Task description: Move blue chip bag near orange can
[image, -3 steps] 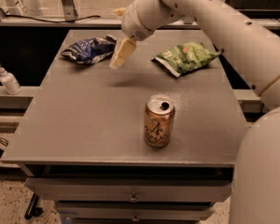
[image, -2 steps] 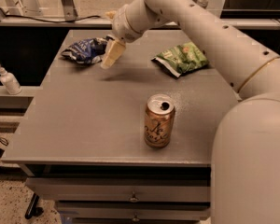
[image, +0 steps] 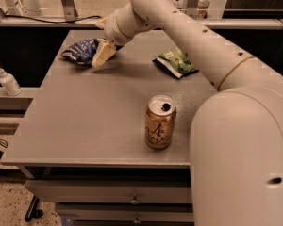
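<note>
Three containers counted on the grey tabletop [image: 85,126]: a single can and two bags. One orange can [image: 160,121] upright toward the near edge, right of centre, its silver top showing a dark opening; nothing to be seen of any contents. One blue chip bag [image: 80,51], crumpled, lying at the far left corner, well apart from the can. One green chip bag [image: 175,62], also lying flat, toward the far right, well apart from both the blue one and the can. Neither bag open to view, so cannot tell what is inside.

One claw [image: 104,55], cream-coloured, down at the right end of the blue chip bag, overlapping its edge from this angle. Still wide open, not yet gripping the foil. One white arm [image: 188,32] reaching from the near right across the tabletop to that far left corner, its bulky lower part filling the lower right of the view.

Off the tabletop, on a lower ledge [image: 23,93] to the left, one small white bottle [image: 8,81] with a nozzle top, upright. Under the front edge, two drawer fronts [image: 85,194], each with a small handle.
</note>
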